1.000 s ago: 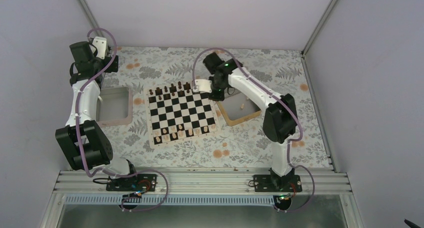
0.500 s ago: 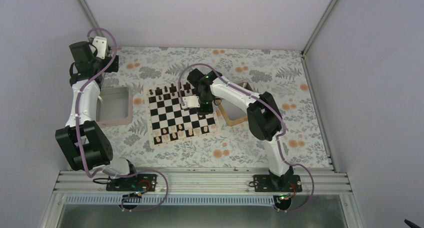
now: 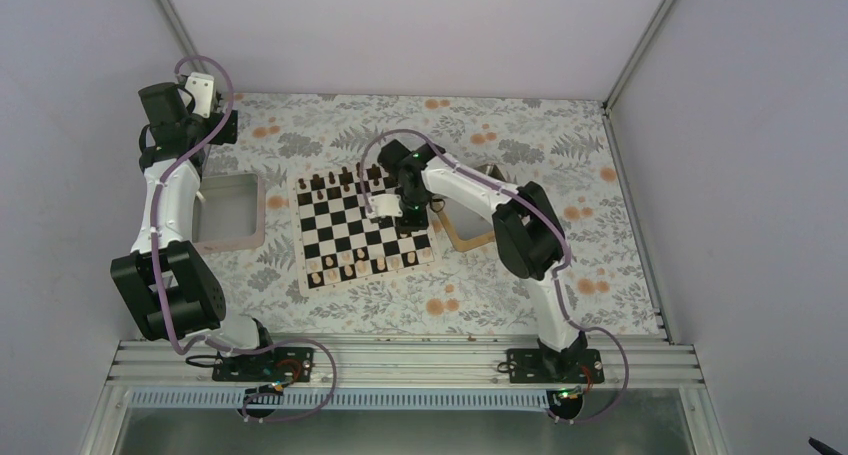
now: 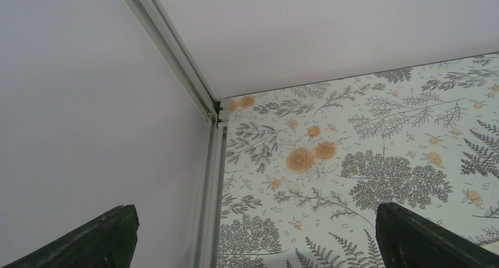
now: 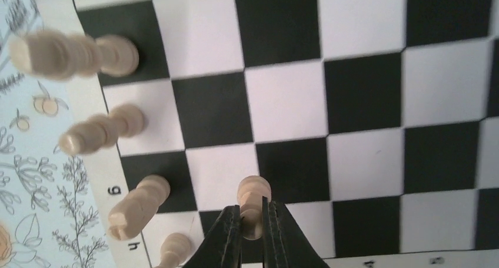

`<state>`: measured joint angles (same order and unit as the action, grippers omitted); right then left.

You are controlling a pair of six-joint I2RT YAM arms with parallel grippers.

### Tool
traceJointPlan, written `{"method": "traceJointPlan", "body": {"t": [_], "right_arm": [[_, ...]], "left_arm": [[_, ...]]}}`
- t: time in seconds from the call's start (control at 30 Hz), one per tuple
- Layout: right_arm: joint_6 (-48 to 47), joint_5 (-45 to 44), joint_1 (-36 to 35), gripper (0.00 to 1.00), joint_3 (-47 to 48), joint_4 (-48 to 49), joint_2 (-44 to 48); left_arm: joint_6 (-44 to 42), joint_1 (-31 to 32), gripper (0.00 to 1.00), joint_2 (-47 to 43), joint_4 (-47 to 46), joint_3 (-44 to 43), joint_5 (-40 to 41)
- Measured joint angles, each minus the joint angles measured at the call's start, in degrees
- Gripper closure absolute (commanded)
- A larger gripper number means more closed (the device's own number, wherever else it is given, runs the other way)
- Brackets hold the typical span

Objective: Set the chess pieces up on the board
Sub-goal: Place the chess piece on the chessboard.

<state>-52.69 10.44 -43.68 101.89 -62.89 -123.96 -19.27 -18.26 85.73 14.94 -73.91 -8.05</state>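
- Standing in one row along the near edge of the board point(image 3: 350, 225), the light pieces point(image 3: 362, 267) seem to fill the back rank or nearly so. They are small but can be told apart.
- The rank just ahead of them, where pawns belong, has about four light pawns at its left end, so about half of that row is probably left to do.
- Over the bare part of that rank, near the g and h marks, the right gripper point(image 5: 252, 209) pinches a light pawn point(image 5: 254, 190) by its stem. The pawn is held low and not yet set down.
- The tin tray point(image 3: 470, 237) beside the board is mostly hidden by the arm, so what remains in it cannot be told.
- The dark pieces point(image 3: 340, 179) line the far edge in two rows.
- The left gripper point(image 4: 256, 212) hangs raised at the far left corner, beyond the pale tray point(image 3: 255, 215), with its fingers spread and nothing between them.
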Motion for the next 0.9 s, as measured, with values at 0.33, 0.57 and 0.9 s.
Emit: {"method": "traceJointPlan", "body": {"t": [0.33, 0.57, 0.9], "right_arm": [[-0.24, 0.52, -3.96, 0.96, 11.13, -1.84, -4.72], [-0.33, 0.92, -6.1, 0.96, 14.1, -3.93, -8.68], [-0.72, 1.07, -7.72, 0.96, 15.08, -5.66, -9.53]], "left_arm": [[0.0, 0.0, 0.0, 0.0, -0.02, 0.0, -0.5], [0.0, 0.0, 0.0, 0.0, -0.09, 0.0, -0.79], [0.0, 0.0, 0.0, 0.0, -0.09, 0.02, -1.22]]}}
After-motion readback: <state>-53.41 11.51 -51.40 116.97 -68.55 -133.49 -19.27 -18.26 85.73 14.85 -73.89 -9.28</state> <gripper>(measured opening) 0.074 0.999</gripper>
